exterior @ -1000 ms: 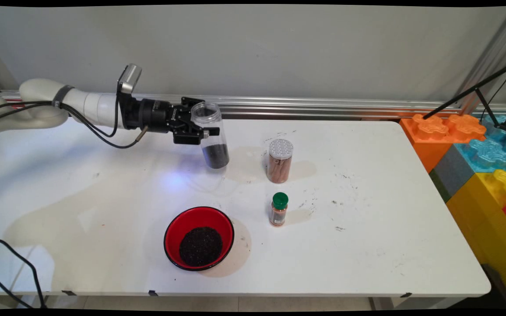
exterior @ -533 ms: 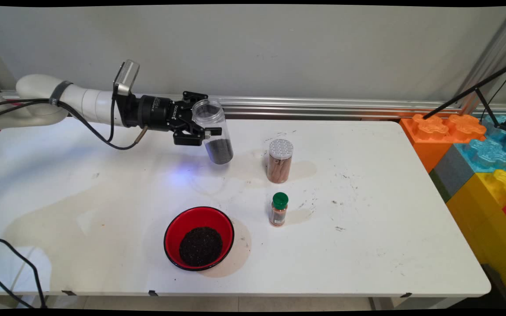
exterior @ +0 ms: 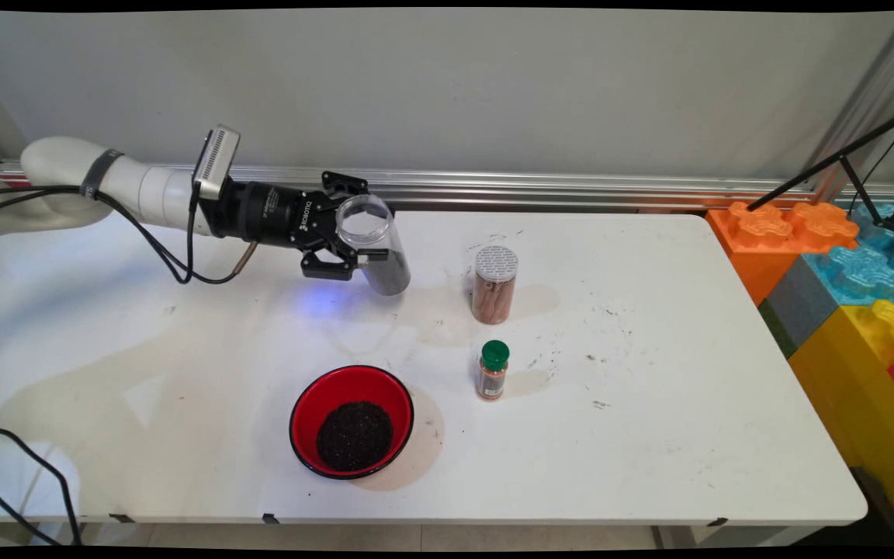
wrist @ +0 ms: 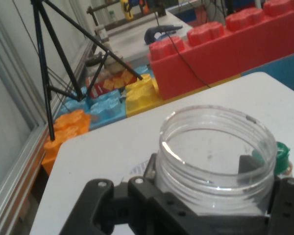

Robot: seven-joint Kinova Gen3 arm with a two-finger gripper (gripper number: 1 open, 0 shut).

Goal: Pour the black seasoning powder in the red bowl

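My gripper is shut on a clear open jar with dark grains in its bottom. The jar hangs tilted above the table's far middle, its mouth turned toward the camera. In the hand view the jar's open rim fills the lower middle between my fingers. A tall clear jar of brown sticks with a silver lid stands to the right of it. A small green-capped spice bottle stands nearer the front. A red bowl holding dark grains sits at the front middle.
Large toy bricks, orange, blue and yellow, are stacked past the table's right edge. A black tripod leg slants over them. Black cables hang at the front left. An aluminium rail runs along the wall.
The wrist has rolled, tipping the jar so its mouth faces the camera more, and the hand has stayed at about the same height. The grains have shifted along the jar's side.
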